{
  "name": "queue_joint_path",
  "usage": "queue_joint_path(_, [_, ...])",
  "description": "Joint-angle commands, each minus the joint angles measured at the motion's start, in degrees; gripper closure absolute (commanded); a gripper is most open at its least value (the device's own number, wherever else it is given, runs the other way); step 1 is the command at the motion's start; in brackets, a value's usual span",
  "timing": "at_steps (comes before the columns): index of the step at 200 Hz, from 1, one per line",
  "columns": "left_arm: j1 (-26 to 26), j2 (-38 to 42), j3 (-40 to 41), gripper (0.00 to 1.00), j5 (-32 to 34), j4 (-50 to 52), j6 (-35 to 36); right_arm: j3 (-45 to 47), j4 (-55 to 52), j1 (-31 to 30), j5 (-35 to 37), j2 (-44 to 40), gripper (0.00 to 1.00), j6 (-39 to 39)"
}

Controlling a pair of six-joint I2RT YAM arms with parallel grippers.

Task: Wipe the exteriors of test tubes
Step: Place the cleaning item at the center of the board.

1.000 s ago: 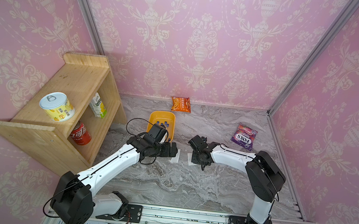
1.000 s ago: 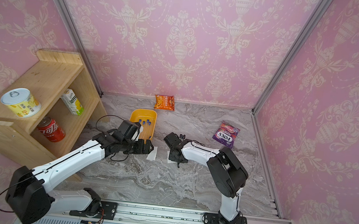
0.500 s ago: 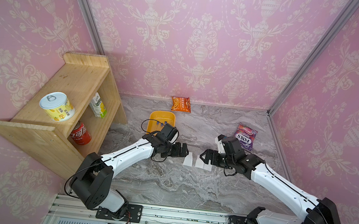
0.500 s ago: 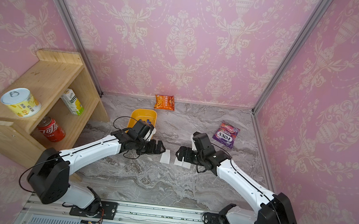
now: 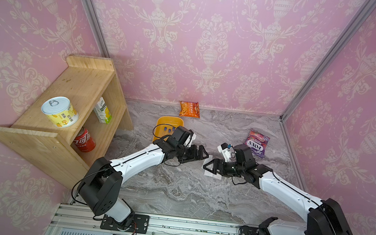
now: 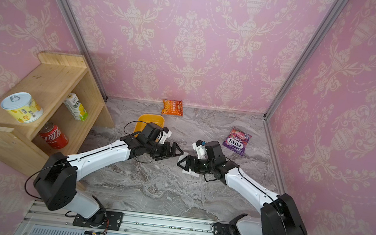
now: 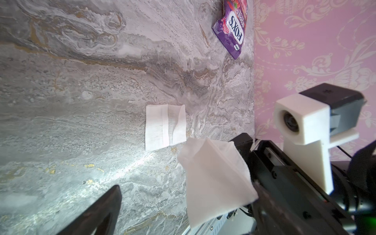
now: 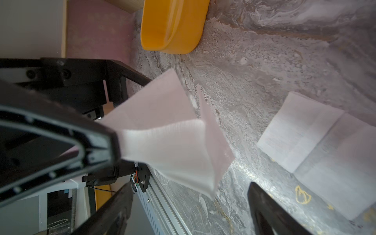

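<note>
Tip to tip over the middle of the grey marble-patterned desk (image 5: 173, 193), nearly touching in both top views: the left pincer (image 5: 202, 152) and the right pincer (image 5: 206, 166). Wide open on the left. Spread wide on the right too, its own black fingers (image 8: 264, 211) well apart in the right wrist view, with nothing clamped between them.

Between the two, clear of the desk: a thin white square wipe (image 7: 215, 179), fanned out, one edge against the tip of a black finger (image 8: 81, 140) of the left pincer. Cannot tell what keeps it up. Just beneath, flat on the desk: a second white wipe (image 7: 165, 127), folded, touched by neither pincer.

Behind the left wrist, inside a shallow orange-yellow plastic tray (image 5: 169, 120): the thin clear test tubes (image 5: 167, 129). Shown only by three small blue caps (image 5: 164, 128) in a top view, the rest hidden under the arm. Well apart from both wipes.

Against the left wall, a light wooden shelf (image 5: 84, 87) with a yellow tin can (image 5: 60, 112) on top and a white-and-green carton (image 5: 102, 113) and a red cola can (image 5: 84, 140) inside. By the back wall, an orange snack packet (image 5: 189, 109). Near the right arm, a purple FOX'S sweet bag (image 5: 256, 142).
</note>
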State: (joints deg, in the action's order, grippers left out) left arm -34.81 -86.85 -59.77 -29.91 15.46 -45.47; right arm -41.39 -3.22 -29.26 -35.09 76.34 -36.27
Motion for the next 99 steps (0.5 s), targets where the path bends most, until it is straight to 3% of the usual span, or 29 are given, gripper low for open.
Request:
queue_joint_path(1, [-0.4,0.5,-0.9,0.01,-2.3,-1.1,-2.0,-0.4,5.4,0.4,-2.4,2.6,0.38,-0.8])
queue_joint_path(33, [-0.4,1.2,-0.6,0.01,-1.8,-0.2,-1.6,-1.1,3.0,0.4,-0.2,3.6,1.00,0.5])
queue_joint_path(60, [-0.3,1.5,-0.8,0.01,-0.5,1.6,-0.3,-1.3,-1.0,0.8,3.8,3.0,1.00,1.0])
queue_joint_path(86, [1.3,6.0,-3.4,0.01,9.6,12.5,6.2,-4.8,-16.0,4.4,17.5,6.8,1.00,4.5])
queue_joint_path(99, [2.2,8.9,-4.1,0.01,13.5,15.7,8.8,-3.3,-16.1,8.0,16.6,8.7,1.00,4.9])
